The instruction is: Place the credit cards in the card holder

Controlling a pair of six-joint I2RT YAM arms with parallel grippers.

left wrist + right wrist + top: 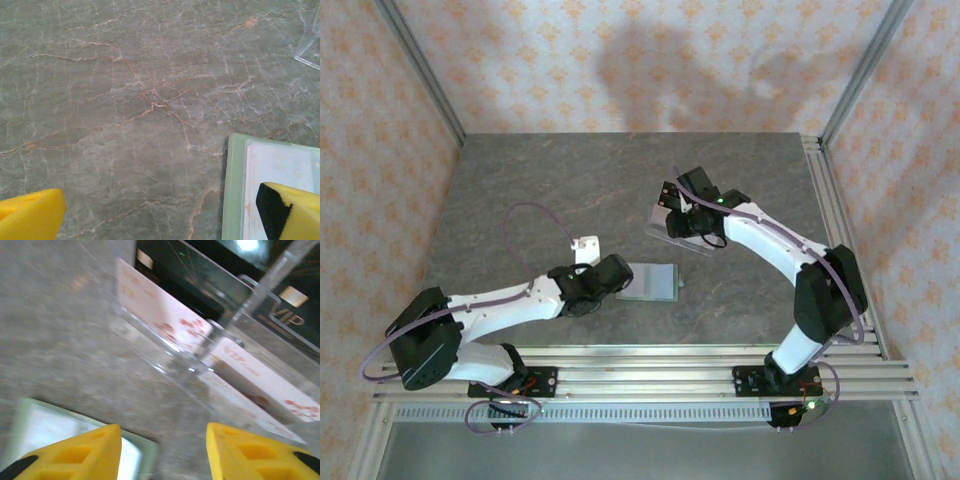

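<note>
The sage-green card holder (654, 282) lies flat on the table, mid-front. In the left wrist view its green edge (234, 190) frames a pale face, and I cannot tell whether that face is a card. My left gripper (623, 274) sits at the holder's left end, open (160, 220), with one yellow fingertip (295, 212) over the pale face and the other over bare table. Two pale pink-printed credit cards (160, 310) (262, 377) stand in a clear acrylic stand (677, 228). My right gripper (675, 212) hovers by that stand, open (164, 455), with nothing between its fingers. The holder's corner (35, 432) shows lower left there.
The stand has black cards (200, 275) behind the pale ones, and its clear corner (311, 47) shows in the left wrist view. Grey marble tabletop (550, 190) stretches left and behind. Metal rails (650, 375) run along the front edge, and patterned walls enclose the table.
</note>
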